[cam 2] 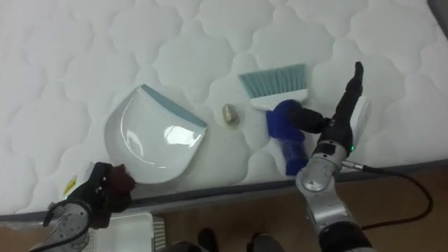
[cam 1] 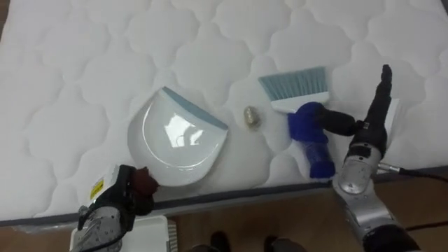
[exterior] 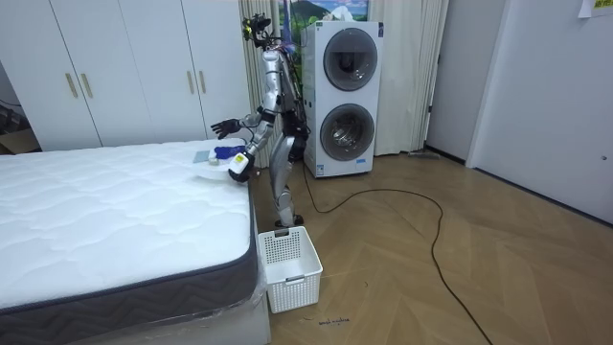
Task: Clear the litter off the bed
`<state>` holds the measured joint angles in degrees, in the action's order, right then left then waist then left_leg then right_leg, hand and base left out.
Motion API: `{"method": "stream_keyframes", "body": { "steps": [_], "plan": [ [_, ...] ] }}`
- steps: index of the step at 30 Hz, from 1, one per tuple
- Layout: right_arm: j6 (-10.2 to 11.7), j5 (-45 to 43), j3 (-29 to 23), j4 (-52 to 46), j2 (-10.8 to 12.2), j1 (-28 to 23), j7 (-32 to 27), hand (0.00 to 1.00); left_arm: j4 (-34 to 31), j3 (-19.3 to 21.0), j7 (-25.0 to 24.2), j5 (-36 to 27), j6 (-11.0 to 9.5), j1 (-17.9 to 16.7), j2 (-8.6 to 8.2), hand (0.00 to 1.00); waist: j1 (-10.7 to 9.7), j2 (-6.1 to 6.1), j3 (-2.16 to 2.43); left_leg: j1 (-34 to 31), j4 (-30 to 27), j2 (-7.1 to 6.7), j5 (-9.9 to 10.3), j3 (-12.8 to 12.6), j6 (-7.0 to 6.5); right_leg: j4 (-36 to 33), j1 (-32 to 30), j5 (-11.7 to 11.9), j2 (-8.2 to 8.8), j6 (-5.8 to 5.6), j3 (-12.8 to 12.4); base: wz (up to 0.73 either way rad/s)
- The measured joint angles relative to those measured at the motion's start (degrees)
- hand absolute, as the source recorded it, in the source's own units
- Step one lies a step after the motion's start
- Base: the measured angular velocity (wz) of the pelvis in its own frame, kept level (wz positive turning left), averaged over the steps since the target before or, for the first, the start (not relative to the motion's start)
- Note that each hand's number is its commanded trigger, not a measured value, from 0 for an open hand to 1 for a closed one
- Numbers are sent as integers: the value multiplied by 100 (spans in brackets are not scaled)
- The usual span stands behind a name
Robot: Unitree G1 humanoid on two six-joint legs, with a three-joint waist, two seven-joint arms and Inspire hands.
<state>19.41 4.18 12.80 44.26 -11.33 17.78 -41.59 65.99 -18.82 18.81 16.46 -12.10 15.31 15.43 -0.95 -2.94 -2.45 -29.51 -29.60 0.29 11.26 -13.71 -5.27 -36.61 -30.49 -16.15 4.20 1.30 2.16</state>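
Note:
A white dustpan [cam 1: 178, 136] with a pale blue lip lies on the white quilted mattress [cam 1: 91, 77], its mouth facing right. My left hand [cam 1: 133, 189] is at the bed's near edge, fingers curled on the dustpan's handle end. A small crumpled brownish scrap [cam 1: 252, 117] lies between the dustpan and the brush [cam 1: 308, 133]. The brush has a blue handle and light blue bristles and lies flat, bristles away from me. My right hand [cam 1: 374, 112] is beside the brush handle with its fingers straight and its thumb reaching across the blue handle.
I stand at the bed's side [exterior: 144, 192]. A white slatted basket [exterior: 289, 268] sits on the wooden floor by my feet. Stacked washing machines [exterior: 343, 96] stand behind me, and wardrobes [exterior: 124, 67] beyond the bed.

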Motion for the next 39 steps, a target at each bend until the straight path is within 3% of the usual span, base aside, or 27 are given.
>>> {"method": "stream_keyframes", "body": {
  "steps": [5,7,9,18,32,39],
  "plan": [
    [0,345,286,614,-20,127,191,0,18,-25,-120,-16,-1,57,8,100,63,-3,-20,-24,-13,5,6,-1,-4,-8,-24,-5,-8,0,-10,0],
    [-16,683,284,942,-55,132,345,0,17,-39,-189,-16,-3,158,8,100,125,-12,-69,-109,-66,6,8,21,-8,-20,-78,-39,-10,-2,-2,2],
    [-31,916,273,1082,-73,141,462,0,12,-35,-202,-18,-2,215,9,100,125,-21,-89,-222,-126,17,14,31,-14,-36,-167,-63,-18,-4,-1,4],
    [-53,1222,149,1391,-221,148,1194,0,2,-37,-373,-18,-47,276,62,100,114,-25,-108,-355,-221,24,45,164,-27,-23,-170,-56,11,-1,197,8],
    [-70,1151,96,1877,-258,332,1699,0,-38,-3,-605,-22,-48,280,65,100,125,-29,-124,-380,-201,26,58,222,-35,41,-127,-71,75,16,399,1],
    [-65,1912,133,1841,-363,367,2077,0,-81,-43,-723,-64,-50,307,109,100,153,-4,-124,-349,-159,35,57,176,-35,69,-129,-65,69,15,361,-2]
  ]
}}
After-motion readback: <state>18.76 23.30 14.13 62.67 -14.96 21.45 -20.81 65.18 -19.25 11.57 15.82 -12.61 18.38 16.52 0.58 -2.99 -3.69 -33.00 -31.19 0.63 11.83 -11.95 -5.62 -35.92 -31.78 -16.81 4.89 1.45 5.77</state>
